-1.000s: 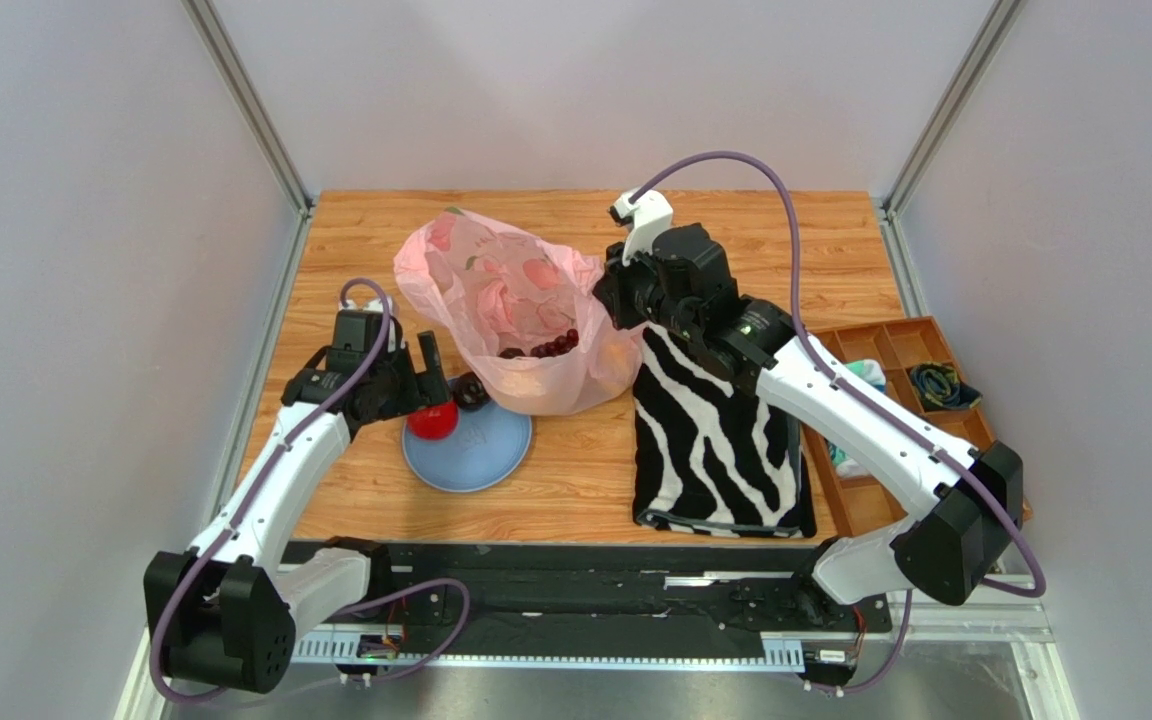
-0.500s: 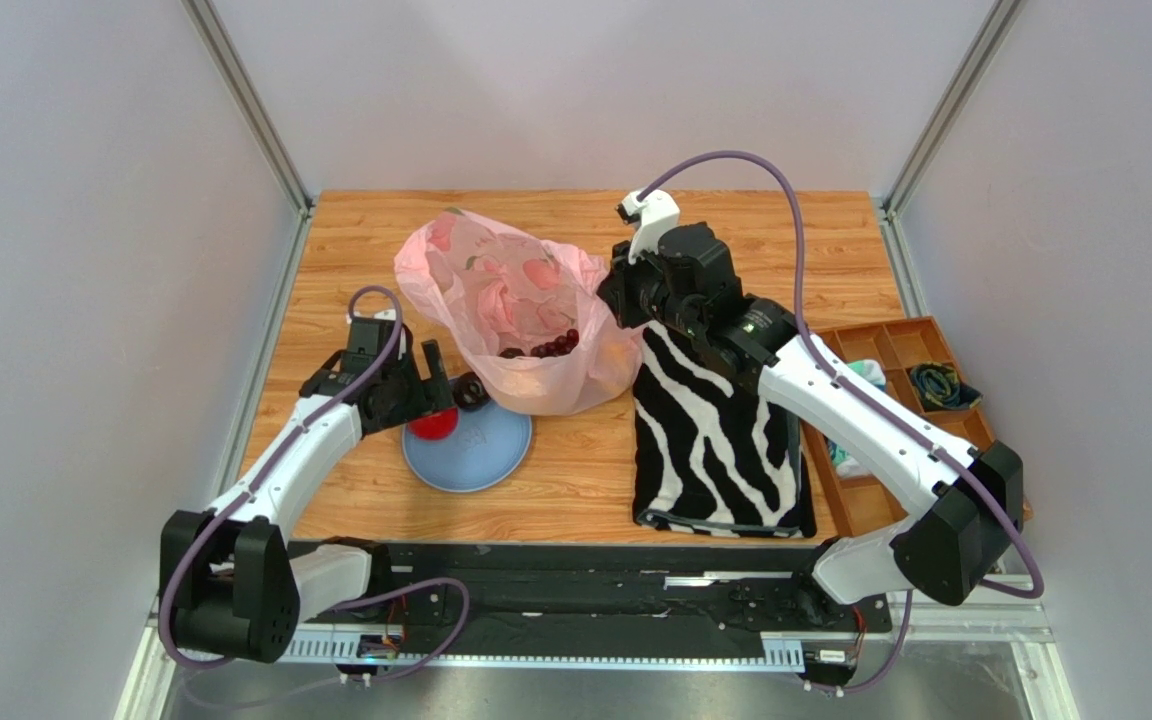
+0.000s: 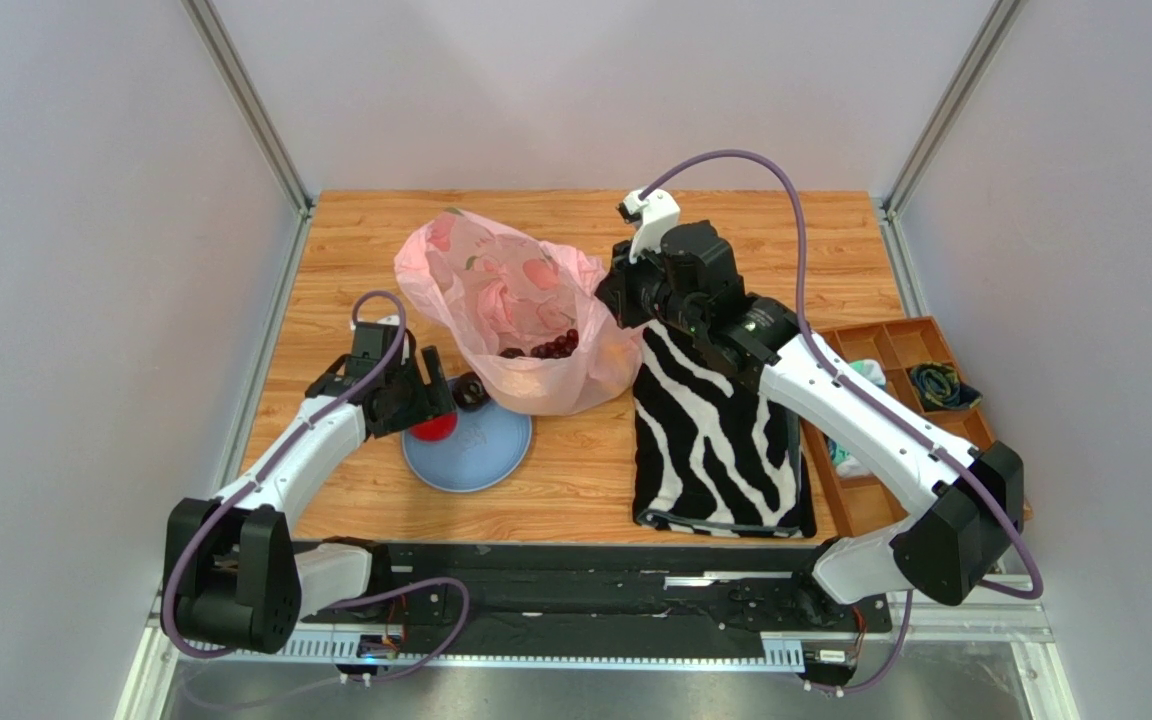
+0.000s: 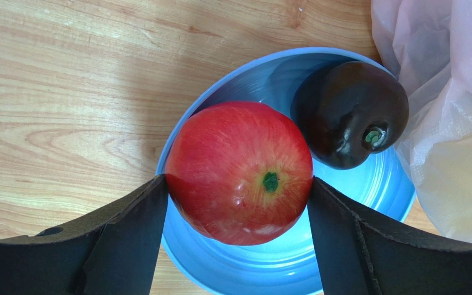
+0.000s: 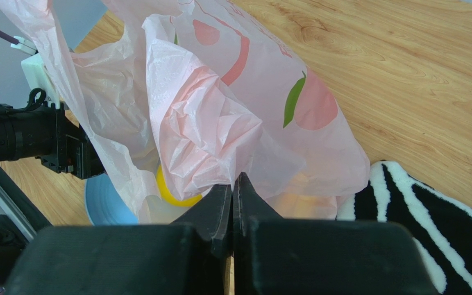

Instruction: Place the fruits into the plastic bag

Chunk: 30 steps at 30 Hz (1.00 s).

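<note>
Shifting slightly, left gripper (image 4: 237,185) is clasping red apple (image 4: 232,203) between its jaws; right gripper (image 5: 233,184) is pinching plastic bag (image 5: 207,126) holding citrus (image 5: 169,194); plum (image 4: 343,114) beyond is waiting.

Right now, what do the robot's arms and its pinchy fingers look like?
Both arms, left arm and right arm, have smooth white shells with chunky black joints. A purple-grey cable loops along each one. The left gripper and right gripper each have two flat, matte black fingers.
</note>
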Motion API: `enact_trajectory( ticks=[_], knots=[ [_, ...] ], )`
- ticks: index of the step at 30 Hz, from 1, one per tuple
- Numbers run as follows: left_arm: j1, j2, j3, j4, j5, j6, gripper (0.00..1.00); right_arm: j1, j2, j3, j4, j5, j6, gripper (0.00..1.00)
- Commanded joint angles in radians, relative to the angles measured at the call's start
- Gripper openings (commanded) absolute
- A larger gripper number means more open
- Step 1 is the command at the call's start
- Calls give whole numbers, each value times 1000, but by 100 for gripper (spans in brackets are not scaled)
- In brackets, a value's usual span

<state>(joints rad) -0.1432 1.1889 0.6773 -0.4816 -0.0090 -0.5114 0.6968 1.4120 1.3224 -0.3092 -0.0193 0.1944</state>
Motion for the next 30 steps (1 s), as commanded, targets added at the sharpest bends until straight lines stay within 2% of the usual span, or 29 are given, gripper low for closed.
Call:
enact_trajectory(
  ticks=[1,11,20,26,30],
  knots=[
    [4,-31,1,14,1,-1,65,-6,-18,-3,47,-13,13,0],
    [4,-116,-2,-6,-41,2,62,-8,-19,-3,47,-16,14,0],
    [4,-398,8,-44,-131,-13,63,-11,-19,-3,45,-22,17,0],
    [4,-547,111,-97,-166,33,63,-10,-18,-6,36,-21,17,0],
    [4,-557,223,-112,-148,117,62,-11,-22,-5,27,-22,22,0]
  ],
)
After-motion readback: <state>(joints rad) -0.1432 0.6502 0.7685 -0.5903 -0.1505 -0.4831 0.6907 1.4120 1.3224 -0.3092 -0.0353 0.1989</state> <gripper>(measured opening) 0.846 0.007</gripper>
